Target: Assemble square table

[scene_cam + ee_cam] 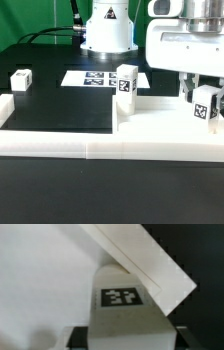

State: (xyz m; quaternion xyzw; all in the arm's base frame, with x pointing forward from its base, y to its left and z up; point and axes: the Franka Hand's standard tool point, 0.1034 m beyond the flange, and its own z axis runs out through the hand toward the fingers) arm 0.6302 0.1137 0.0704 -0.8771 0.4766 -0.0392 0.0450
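The tool [203,99] is clenched on a short white plastic leg [207,106] with a black-and-white tag. In the wrist view its dark fingers [76,336] press on both sides of that leg [122,308].

The large thick white square plastic slab [160,117] lies flat on the black surface [60,108]. The held leg stands upright over the slab's part toward the exterior view's right. Whether its lower end touches the slab [40,274] cannot be told.

A second short white leg [126,84] stands upright at the slab's far corner, toward the exterior view's left. A third short white leg [20,80] sits well apart from the slab, farther to that left.

The marker board [95,77], thin, flat and white, lies beyond the slab. A long low white border wall [70,148] runs just beside the slab's near edge.
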